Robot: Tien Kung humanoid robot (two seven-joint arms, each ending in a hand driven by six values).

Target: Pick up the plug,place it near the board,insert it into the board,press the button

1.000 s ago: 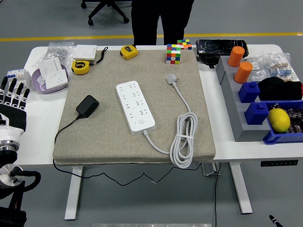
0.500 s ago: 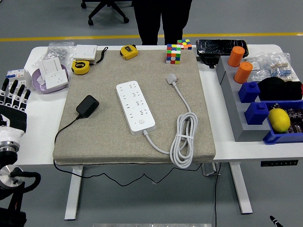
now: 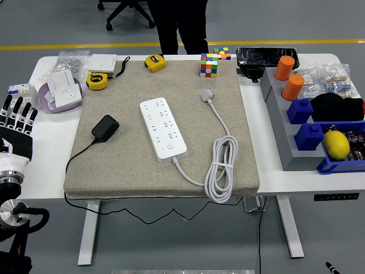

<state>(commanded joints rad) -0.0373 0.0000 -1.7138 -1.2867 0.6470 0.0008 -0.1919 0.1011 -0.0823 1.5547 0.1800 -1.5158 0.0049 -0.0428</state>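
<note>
left hand [image 3: 17, 117] is sitting at the table edge, fingers spread and empty, so it's needing to reach the black plug [image 3: 105, 128] first.

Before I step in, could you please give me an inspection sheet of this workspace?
Surface: white table with a beige mat over its middle.
Job's things: black plug lies on the mat, left of the white power strip; nothing plugged in.
Clutter: two tape measures, a Rubik's cube, orange cylinders, a lemon.
Hands: left hand open at the table's left edge; only a fingertip of the right in view.
Cables: the strip's white cord coiled; the plug's black cable runs off the near edge.
Surroundings: a person stands at the far side.
</note>
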